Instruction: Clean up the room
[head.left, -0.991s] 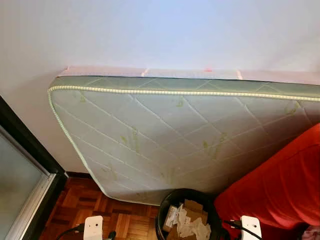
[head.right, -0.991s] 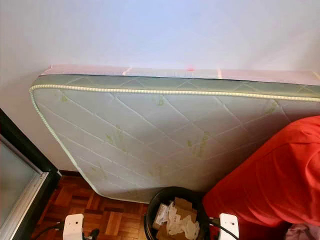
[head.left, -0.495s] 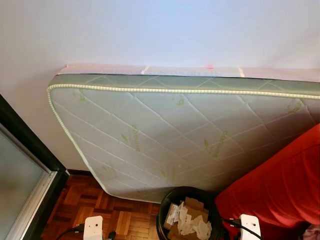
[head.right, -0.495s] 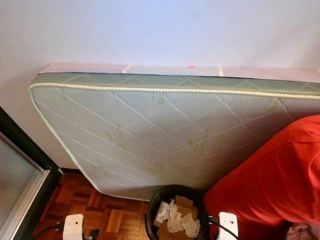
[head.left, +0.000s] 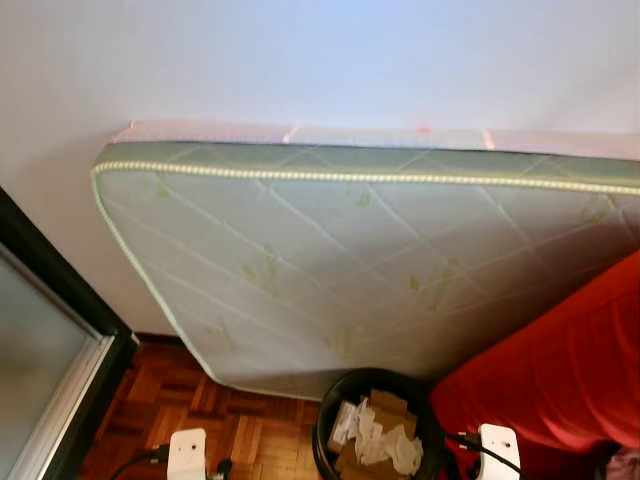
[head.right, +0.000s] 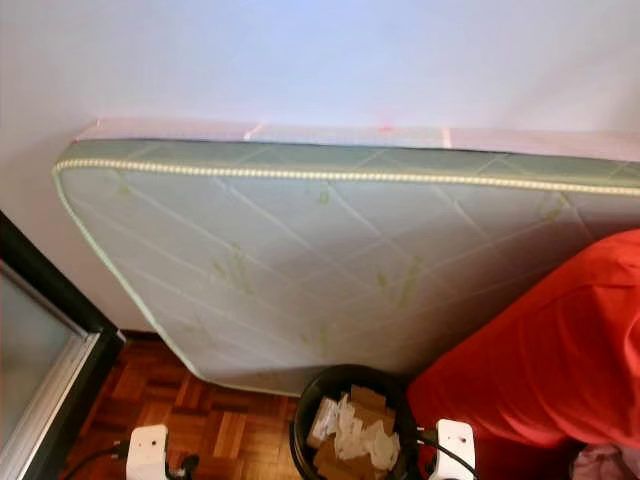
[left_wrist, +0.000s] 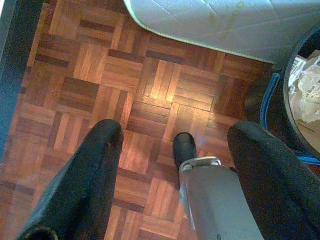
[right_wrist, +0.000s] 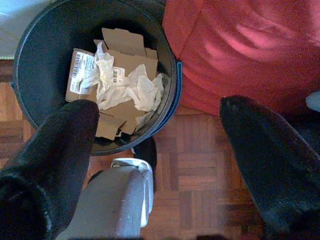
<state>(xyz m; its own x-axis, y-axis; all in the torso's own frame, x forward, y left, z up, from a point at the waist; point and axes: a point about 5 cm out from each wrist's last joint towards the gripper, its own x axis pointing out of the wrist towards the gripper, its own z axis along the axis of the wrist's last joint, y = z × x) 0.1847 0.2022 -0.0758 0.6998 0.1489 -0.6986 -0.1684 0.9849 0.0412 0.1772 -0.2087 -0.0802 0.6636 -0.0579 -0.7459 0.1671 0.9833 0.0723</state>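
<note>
Both our pincers (left_wrist: 170, 145) (right_wrist: 155, 150) gape empty — bin (head.left: 330, 400) at six o'clock; next, we seek more litter.

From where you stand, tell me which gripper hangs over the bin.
The right gripper: between its open fingers lies the black bin holding cardboard and crumpled paper. The left gripper hangs over bare parquet floor, with the bin off to one side.

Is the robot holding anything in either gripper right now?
No. The left gripper is open over bare floor, and the right gripper is open above the bin.
</note>
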